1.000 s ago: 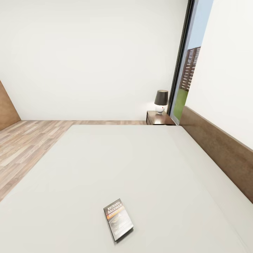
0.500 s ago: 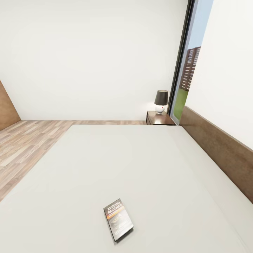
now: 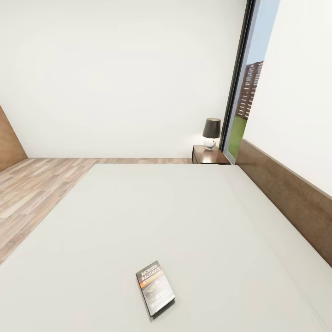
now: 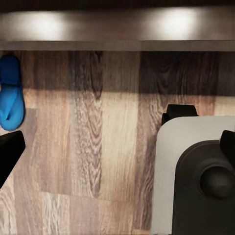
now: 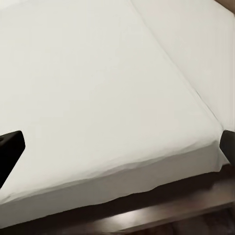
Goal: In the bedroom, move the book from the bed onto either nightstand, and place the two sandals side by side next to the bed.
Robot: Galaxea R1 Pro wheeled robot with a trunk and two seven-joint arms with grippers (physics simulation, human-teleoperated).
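1. Looking along my left gripper point(image 4: 117, 147), I see dark fingertips at both edges of the wrist view, so the jaws are spread wide with nothing between them; the right gripper point(image 5: 117, 147) is likewise spread and empty.
2. My left arm hangs low, pointing down at the wood floor point(image 4: 98, 161) beside my own base point(image 4: 196, 181), with one blue sandal point(image 4: 10, 93) near the bed frame's dark edge. The second sandal I cannot place.
3. My right arm hovers over the corner of the bed point(image 5: 98, 88), angled across the pale mattress.
4. From the head view, the book point(image 3: 155, 287) lies flat on the mattress close to me, well apart from the nightstand point(image 3: 208, 156) by the lamp point(image 3: 211, 133).
5. I judge the book light, thin and fairly stiff, probably slick-covered; lying flush, it wants a pinch across a long edge, pressing slightly into the soft mattress.
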